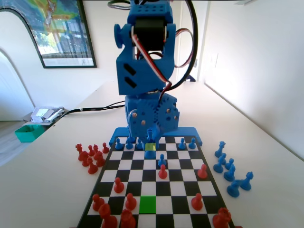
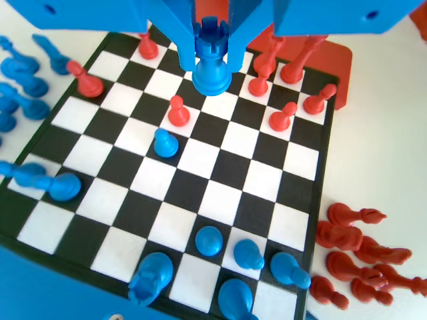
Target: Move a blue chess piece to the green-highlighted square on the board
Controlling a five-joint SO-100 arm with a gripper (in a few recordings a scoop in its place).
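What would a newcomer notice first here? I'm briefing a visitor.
The blue two-finger gripper holds a blue plastic rook with a notched top in the wrist view. On the flat black-and-white checkered chessboard, one bright green square glows near the fixed view's bottom edge.

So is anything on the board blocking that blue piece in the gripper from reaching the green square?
Apparently not. In the fixed view the squares between the blue chess piece and the green-highlighted square look bare. A blue pawn and a red pawn stand just right of that line.
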